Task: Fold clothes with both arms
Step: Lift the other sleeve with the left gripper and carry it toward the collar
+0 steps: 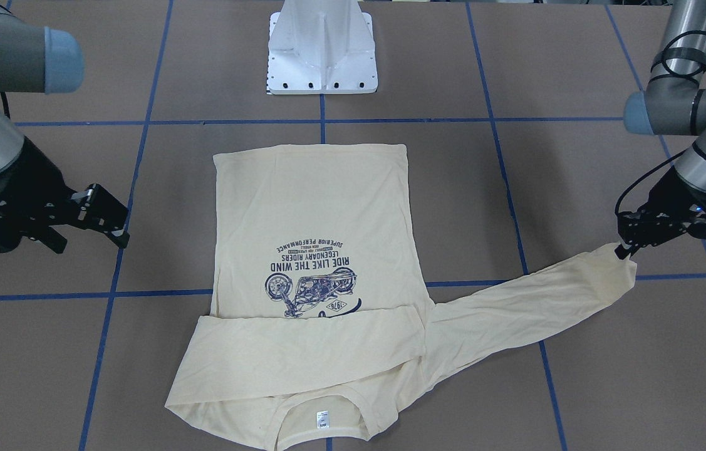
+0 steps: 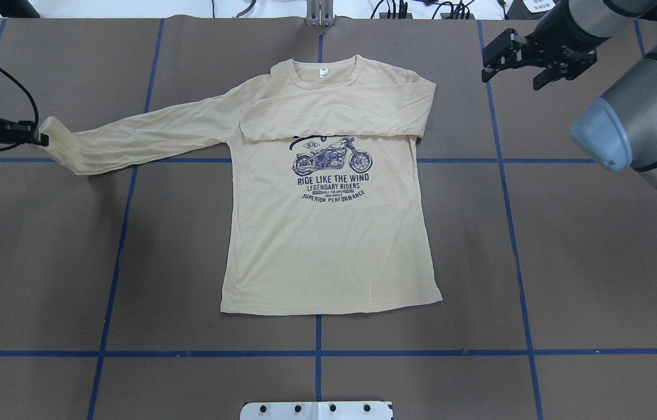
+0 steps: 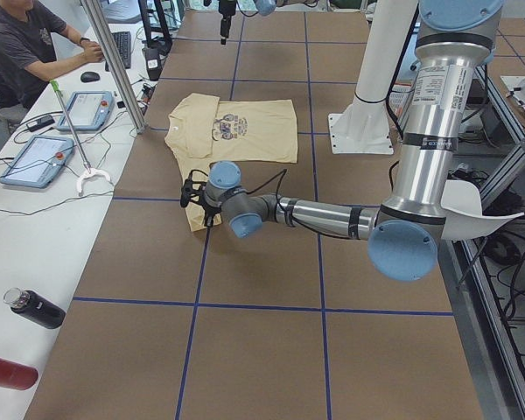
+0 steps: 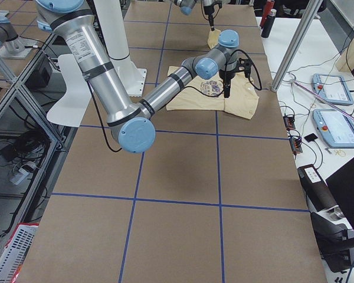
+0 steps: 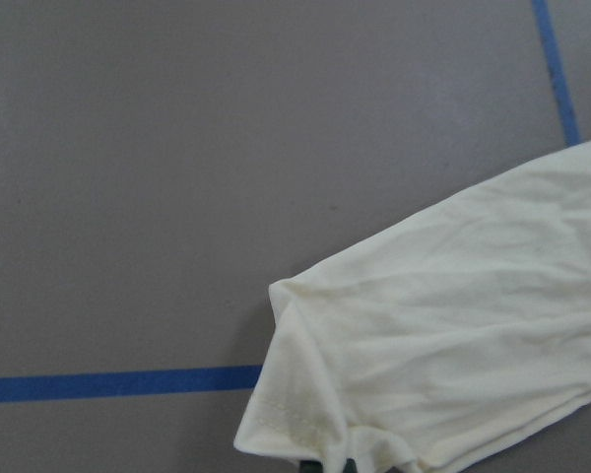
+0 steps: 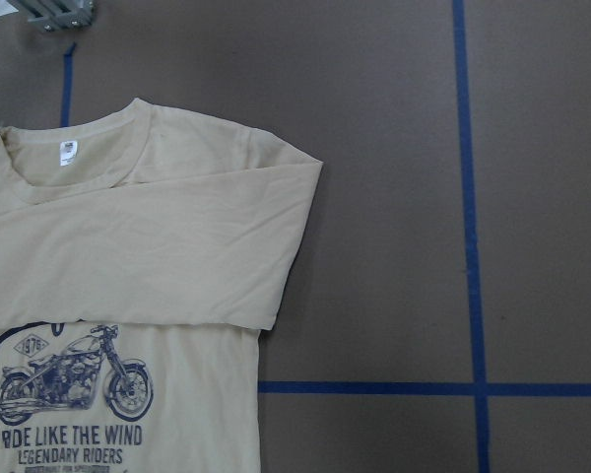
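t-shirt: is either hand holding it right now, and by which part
The left hand pinches the long-sleeved T-shirt by the cuff of its outstretched sleeve. The right hand is open, clear of the shirt, holding nothing.

Centre of the overhead view, the T-shirt (image 2: 328, 245) bears navy print: "RIDE LIKE THE WIND", "LEGENDARY RIDERS", "SUPERIOR PERFORMANCE". A diamond badge (image 2: 309, 145) above them reads "1976". The thin line between the last two phrases and the white neck label (image 2: 323, 73) are too small to read.
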{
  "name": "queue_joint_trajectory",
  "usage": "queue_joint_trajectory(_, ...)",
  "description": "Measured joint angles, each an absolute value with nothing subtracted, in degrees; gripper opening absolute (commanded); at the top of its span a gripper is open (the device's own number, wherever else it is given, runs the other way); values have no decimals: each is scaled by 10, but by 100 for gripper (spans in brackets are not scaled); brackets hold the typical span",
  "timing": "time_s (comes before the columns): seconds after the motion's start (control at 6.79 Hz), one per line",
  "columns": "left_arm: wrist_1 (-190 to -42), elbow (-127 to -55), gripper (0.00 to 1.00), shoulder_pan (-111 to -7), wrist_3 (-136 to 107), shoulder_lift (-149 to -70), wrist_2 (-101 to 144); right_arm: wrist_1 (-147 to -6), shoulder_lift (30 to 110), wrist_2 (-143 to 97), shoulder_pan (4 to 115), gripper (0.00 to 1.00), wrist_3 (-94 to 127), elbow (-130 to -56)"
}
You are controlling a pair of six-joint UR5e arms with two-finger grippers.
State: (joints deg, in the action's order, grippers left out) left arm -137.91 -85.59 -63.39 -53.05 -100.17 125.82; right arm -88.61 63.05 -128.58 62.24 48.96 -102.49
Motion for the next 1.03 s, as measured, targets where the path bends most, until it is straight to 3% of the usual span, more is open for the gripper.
queue_joint_trajectory(0.59, -1211, -878, 0, -676, -637, -1192, 1348, -969, 702, -1292, 652, 100, 411, -1046)
queue_joint_trajectory(1.03, -1209, -848, 0, -639, -778, -1320, 1375, -973, 719, -1293, 653, 100, 410, -1053)
